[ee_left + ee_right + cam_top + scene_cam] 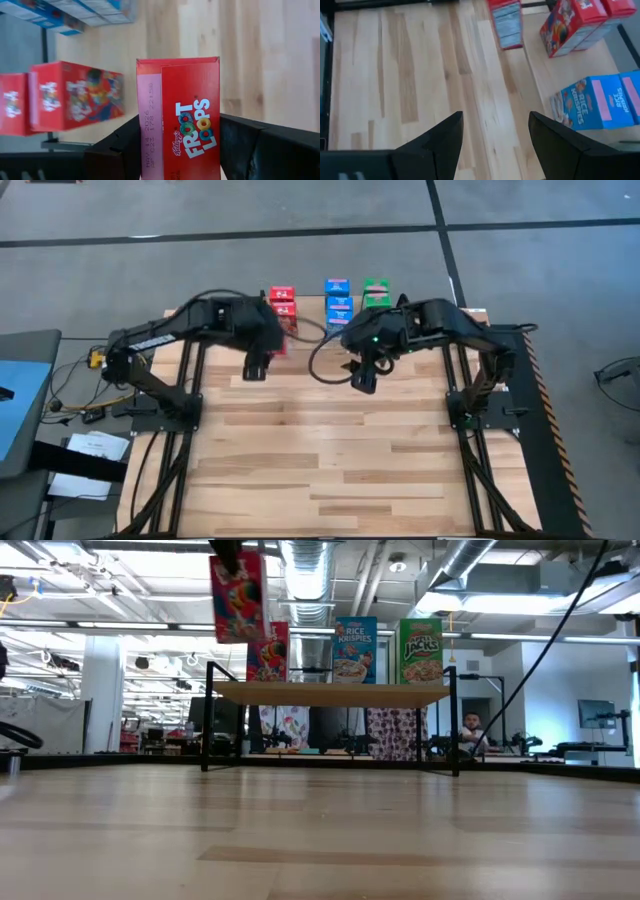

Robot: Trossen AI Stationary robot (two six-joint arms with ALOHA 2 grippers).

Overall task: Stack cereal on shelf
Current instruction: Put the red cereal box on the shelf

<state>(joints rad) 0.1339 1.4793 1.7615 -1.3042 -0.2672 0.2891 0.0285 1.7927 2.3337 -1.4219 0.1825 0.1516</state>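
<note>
Shelf (330,694) at table's far edge, red, blue, green cereal boxes on top. Left gripper (180,150) clamps red Froot Loops box (182,120), raised beside shelf. Right gripper (495,135) part open, empty, near blue boxes (595,102).

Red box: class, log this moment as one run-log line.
left gripper: holds red box above shelf | right gripper: open, empty, waiting beside shelf

Open right end effector (492,137) above tabletop (410,75)
</note>
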